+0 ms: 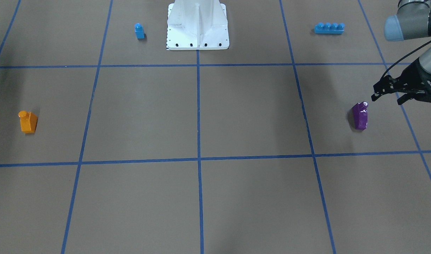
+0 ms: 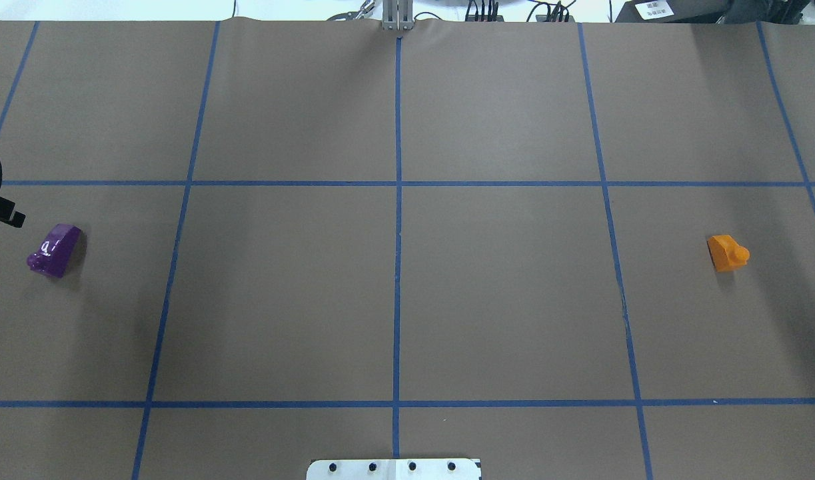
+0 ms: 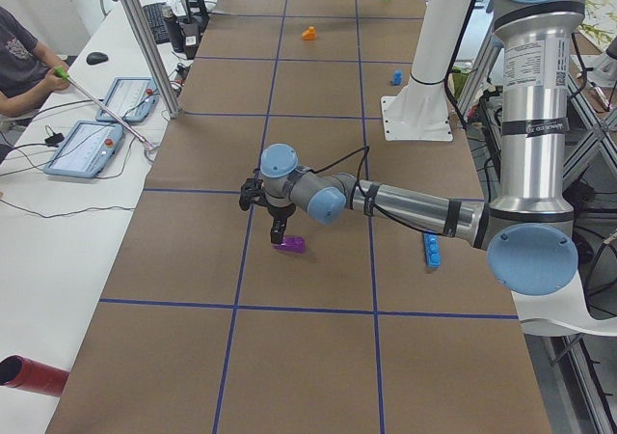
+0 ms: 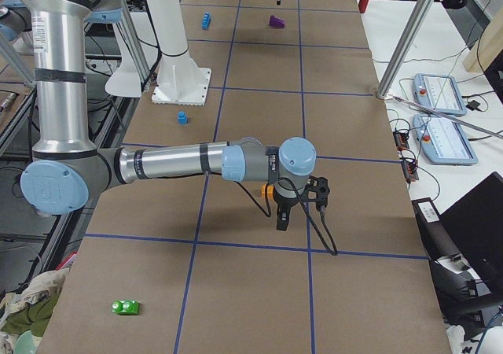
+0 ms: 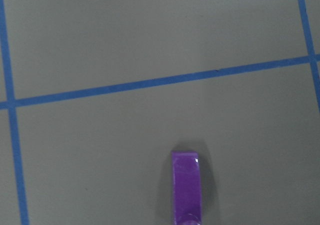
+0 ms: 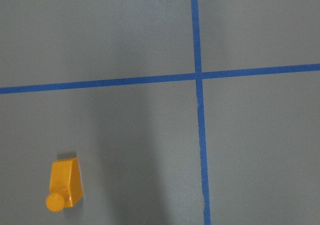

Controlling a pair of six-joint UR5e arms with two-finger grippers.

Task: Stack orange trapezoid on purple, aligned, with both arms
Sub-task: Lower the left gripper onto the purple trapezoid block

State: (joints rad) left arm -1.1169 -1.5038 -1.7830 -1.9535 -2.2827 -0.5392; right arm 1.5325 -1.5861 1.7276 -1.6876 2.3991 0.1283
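Observation:
The orange trapezoid [image 1: 28, 122] stands on the brown table at the robot's right, stud up; it also shows in the overhead view [image 2: 728, 253] and the right wrist view [image 6: 65, 187]. The purple brick [image 1: 360, 115] lies at the robot's left [image 2: 54, 250] and sits at the bottom edge of the left wrist view [image 5: 187, 187]. My left gripper [image 1: 387, 97] hovers just beside and above the purple brick, open and empty. My right gripper [image 4: 299, 208] hangs over the table close to the orange trapezoid [image 4: 268, 190]; it is open.
A small blue single-stud brick [image 1: 139, 31] and a long blue four-stud brick [image 1: 329, 28] lie either side of the white base mount [image 1: 197, 31]. A green brick [image 4: 126, 307] lies at the table's right end. Blue tape lines grid the table.

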